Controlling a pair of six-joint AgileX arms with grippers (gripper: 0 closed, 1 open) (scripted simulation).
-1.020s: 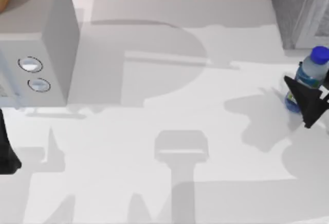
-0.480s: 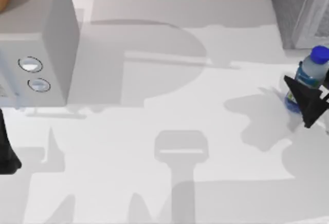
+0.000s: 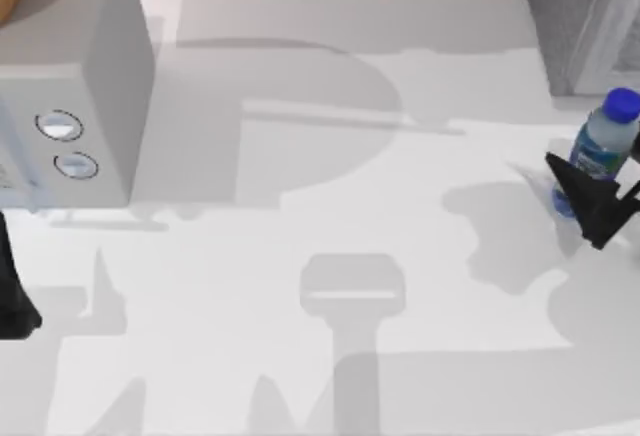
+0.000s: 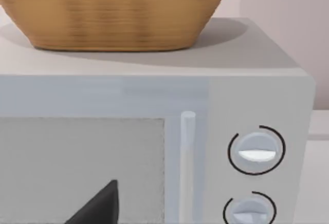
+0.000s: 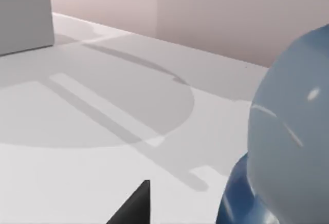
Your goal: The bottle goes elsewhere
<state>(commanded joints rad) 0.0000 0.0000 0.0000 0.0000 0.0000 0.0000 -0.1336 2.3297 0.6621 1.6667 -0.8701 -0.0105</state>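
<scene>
while the bottle leans at the table's right edge, these are the parts:
bottle (image 3: pixel 603 146): small, clear rounded plastic with a round bright blue cap and a blue, green and white label band; tilted, cap end farther from the table's front than its base; it sits just in front of the grey block. in the right wrist view its smooth glossy shoulder (image 5: pixel 295 147) bulges close to the lens, pale above and deep blue below.
right gripper (image 3: pixel 592 199): black, angular, pointed fingers pinching the bottle's lower body, one dark fingertip (image 5: pixel 134 205) seen as a sharp wedge beside the bottle.
table (image 3: pixel 330 206): flat, matte white, crossed by soft grey shadows of the arms.
grey block (image 3: pixel 580 16): speckled, boxy, at the table's far right corner, just behind the bottle.
microwave (image 3: pixel 75 86): pale grey box far from the bottle, at the table's left end, with two round dials, a slim vertical handle (image 4: pixel 187 162) and a grainy door window.
basket (image 4: pixel 115 8): tan woven bowl shape resting on top of the microwave.
left gripper (image 4: pixel 97 208): black, parked in front of the microwave door, well apart from the bottle; i cannot tell how its fingers stand.
</scene>
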